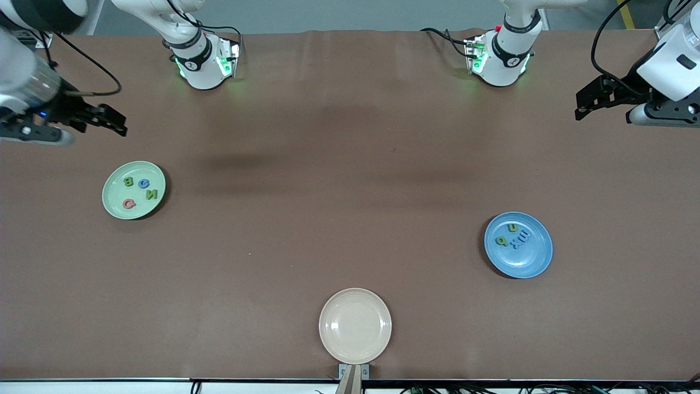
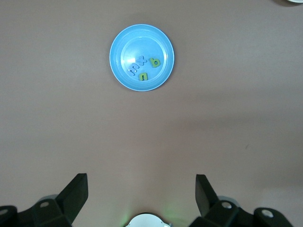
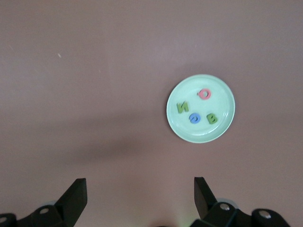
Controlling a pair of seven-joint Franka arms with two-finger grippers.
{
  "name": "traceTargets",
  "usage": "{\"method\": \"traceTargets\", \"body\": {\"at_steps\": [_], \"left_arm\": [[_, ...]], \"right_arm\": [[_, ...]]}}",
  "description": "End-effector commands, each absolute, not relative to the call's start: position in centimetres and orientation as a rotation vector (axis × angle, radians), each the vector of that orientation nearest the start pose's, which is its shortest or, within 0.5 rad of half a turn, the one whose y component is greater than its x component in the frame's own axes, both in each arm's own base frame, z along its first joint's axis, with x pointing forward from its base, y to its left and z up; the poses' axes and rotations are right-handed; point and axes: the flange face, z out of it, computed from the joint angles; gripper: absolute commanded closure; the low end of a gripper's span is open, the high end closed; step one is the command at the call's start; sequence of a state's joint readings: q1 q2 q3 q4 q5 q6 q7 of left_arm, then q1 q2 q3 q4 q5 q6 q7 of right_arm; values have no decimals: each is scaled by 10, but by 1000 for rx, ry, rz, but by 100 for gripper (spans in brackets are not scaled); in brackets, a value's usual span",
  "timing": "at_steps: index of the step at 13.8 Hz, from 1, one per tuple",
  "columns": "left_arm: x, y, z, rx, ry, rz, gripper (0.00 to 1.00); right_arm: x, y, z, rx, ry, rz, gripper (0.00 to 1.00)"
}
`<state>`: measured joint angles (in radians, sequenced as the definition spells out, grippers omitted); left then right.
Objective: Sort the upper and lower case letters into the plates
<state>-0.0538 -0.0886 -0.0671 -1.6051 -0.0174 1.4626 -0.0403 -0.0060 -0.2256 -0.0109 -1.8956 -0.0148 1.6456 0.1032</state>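
The mint green plate (image 1: 117,205) (image 3: 222,127) lies toward the right arm's end of the table. It holds several foam letters: a green B (image 1: 129,181), a blue letter (image 1: 144,184), a green N (image 1: 151,193) and a red one (image 1: 129,203). The sky blue plate (image 1: 533,262) (image 2: 120,47) lies toward the left arm's end and holds several small green and blue letters (image 1: 514,236). My right gripper (image 1: 119,123) (image 3: 140,184) hangs open and empty over bare table beside the mint plate. My left gripper (image 1: 578,105) (image 2: 142,182) hangs open and empty over bare table at its end.
An empty cream-beige plate (image 1: 355,325) sits at the table's front edge, nearest the front camera. The two arm bases (image 1: 202,60) (image 1: 503,57) stand along the table's back edge. Brown tabletop stretches between the plates.
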Motion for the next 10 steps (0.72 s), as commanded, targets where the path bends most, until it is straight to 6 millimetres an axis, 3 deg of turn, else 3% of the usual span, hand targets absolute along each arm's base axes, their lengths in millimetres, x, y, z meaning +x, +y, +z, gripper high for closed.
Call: {"method": "traceTargets", "body": {"at_steps": [1, 4, 7, 10], "left_arm": [[509, -66, 652, -3150, 128, 89, 0], [510, -58, 653, -3151, 109, 89, 0], [510, -58, 653, -3152, 104, 89, 0], [509, -59, 654, -3151, 107, 87, 0]], "right_arm": [[521, -21, 643, -3128, 206, -26, 0], [540, -21, 669, -3125, 201, -124, 0], [542, -22, 668, -3139, 203, -131, 0], [552, -24, 680, -3138, 206, -176, 0]]}}
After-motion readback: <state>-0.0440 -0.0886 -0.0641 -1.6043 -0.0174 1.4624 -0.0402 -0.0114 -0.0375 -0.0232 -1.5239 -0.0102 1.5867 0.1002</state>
